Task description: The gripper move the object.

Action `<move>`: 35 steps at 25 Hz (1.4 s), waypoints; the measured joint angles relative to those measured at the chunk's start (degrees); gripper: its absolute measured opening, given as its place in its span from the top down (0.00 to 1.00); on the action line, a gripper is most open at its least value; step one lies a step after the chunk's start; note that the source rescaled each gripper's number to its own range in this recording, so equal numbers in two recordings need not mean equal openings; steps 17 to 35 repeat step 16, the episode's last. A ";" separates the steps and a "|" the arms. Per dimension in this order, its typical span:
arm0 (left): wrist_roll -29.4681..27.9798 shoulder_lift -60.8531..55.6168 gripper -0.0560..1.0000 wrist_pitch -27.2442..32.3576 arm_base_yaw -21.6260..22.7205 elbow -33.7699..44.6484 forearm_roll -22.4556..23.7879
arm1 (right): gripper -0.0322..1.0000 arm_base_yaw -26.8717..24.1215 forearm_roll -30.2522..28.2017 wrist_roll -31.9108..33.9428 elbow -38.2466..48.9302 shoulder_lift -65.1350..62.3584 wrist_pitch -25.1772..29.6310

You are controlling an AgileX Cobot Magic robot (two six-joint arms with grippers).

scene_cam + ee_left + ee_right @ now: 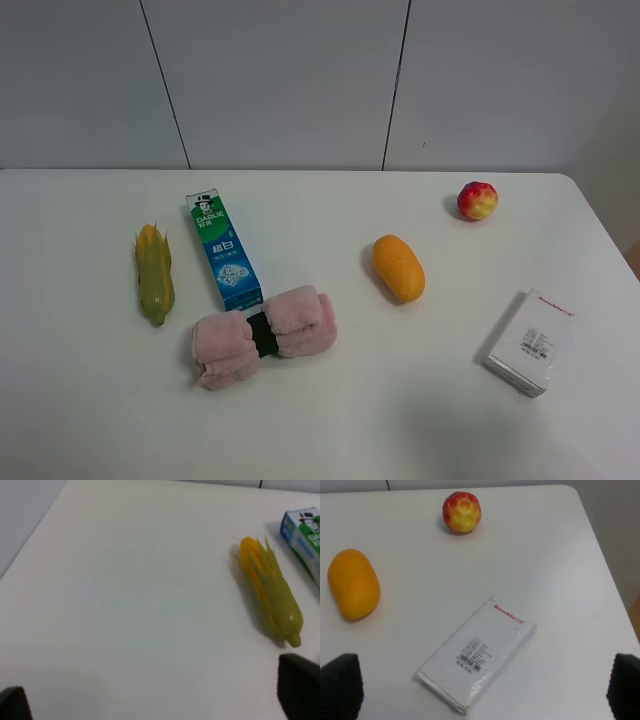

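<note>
The corn cob point(154, 272) lies on the white table point(90, 400) at the left, yellow kernels toward the wall and green husk toward the front. It also shows in the left wrist view point(270, 592). My left gripper point(156, 700) is open and empty, its dark fingertips point(300, 687) wide apart and short of the cob's husk end. My right gripper point(482, 687) is open and empty, above the table near a white box. Neither arm shows in the exterior high view.
A green-and-blue toothpaste box point(223, 250) lies just right of the corn. A rolled pink towel point(265, 335) lies in front of it. An orange mango point(398, 267), a red-yellow fruit point(477, 200) and a white box point(530, 342) lie on the right half.
</note>
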 joint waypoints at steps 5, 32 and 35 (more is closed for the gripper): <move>0.07 0.00 0.00 0.00 0.00 0.00 -0.25 | 0.00 0.00 0.00 0.00 0.00 0.00 0.00; 0.21 0.00 0.00 -0.01 0.00 0.00 -0.25 | 0.00 0.00 0.00 0.00 0.00 0.00 0.00; 0.21 0.00 0.00 -0.01 0.00 0.00 -0.25 | 0.00 0.00 0.00 0.00 0.00 0.00 0.00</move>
